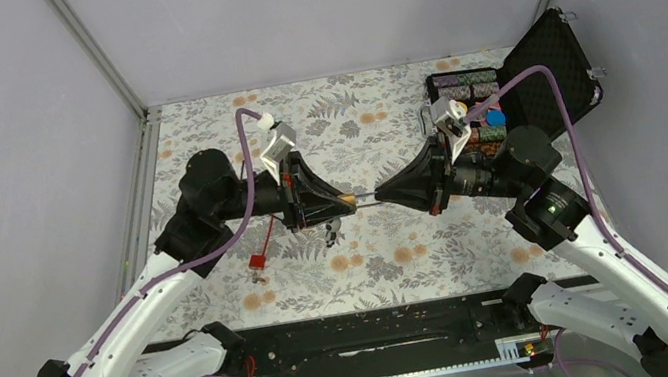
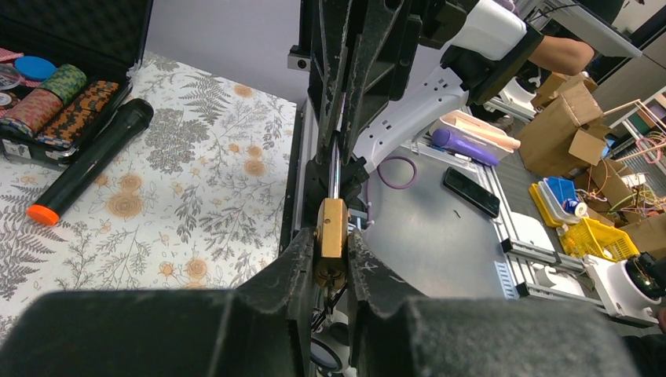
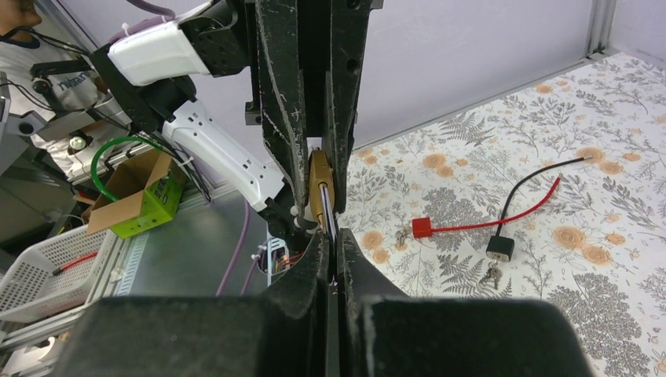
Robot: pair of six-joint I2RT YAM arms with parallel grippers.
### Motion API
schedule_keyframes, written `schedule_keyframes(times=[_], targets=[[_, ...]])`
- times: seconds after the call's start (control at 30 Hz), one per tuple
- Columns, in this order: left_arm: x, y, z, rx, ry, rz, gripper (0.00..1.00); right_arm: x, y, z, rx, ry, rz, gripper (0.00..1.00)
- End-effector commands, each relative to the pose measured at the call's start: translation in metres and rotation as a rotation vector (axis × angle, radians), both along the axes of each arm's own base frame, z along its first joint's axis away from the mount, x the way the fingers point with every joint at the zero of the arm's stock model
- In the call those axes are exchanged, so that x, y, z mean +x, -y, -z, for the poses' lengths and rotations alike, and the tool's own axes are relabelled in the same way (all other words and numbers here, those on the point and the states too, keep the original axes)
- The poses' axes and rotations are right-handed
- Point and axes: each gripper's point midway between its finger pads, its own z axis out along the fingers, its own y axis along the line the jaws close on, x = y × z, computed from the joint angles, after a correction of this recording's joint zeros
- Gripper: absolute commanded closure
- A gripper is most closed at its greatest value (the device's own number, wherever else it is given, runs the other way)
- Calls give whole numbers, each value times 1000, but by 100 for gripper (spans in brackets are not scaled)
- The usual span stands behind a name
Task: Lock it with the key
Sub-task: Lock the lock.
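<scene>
My left gripper (image 1: 348, 199) is shut on a brass padlock (image 2: 331, 236), held above the flowered cloth; it also shows in the right wrist view (image 3: 320, 184). A thin steel shackle (image 2: 335, 169) runs from the padlock into my right gripper (image 1: 379, 192), which is shut on it (image 3: 331, 228). The two grippers meet tip to tip. A small cluster of silvery keys (image 3: 491, 273) lies on the cloth beside the black wire loop's block (image 3: 500, 247). Another small key (image 3: 402, 236) lies by the red wire loop's block (image 3: 421, 228). Neither gripper touches them.
An open black case (image 1: 553, 63) with poker chips (image 1: 468, 86) stands at the back right. A black microphone with an orange end (image 2: 90, 161) lies beside it. The red block (image 1: 258, 259) lies under my left arm. Grey walls close in the table.
</scene>
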Motion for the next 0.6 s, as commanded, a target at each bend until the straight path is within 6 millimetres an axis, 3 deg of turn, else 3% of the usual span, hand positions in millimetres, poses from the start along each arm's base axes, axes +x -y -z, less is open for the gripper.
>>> schedule_keyframes(times=[0.0, 0.23, 0.43, 0.57], targets=[[-6, 5, -22, -77, 72, 36, 100, 10, -12, -12, 67, 13, 31, 100], [19, 20, -20, -72, 7, -32, 100, -12, -36, -15, 118, -107, -125, 100], [28, 26, -18, -57, -33, -44, 100, -5, -40, -10, 103, -114, -90, 100], [35, 19, -10, -25, -10, -105, 100, 8, -28, -7, 60, -81, 37, 100]])
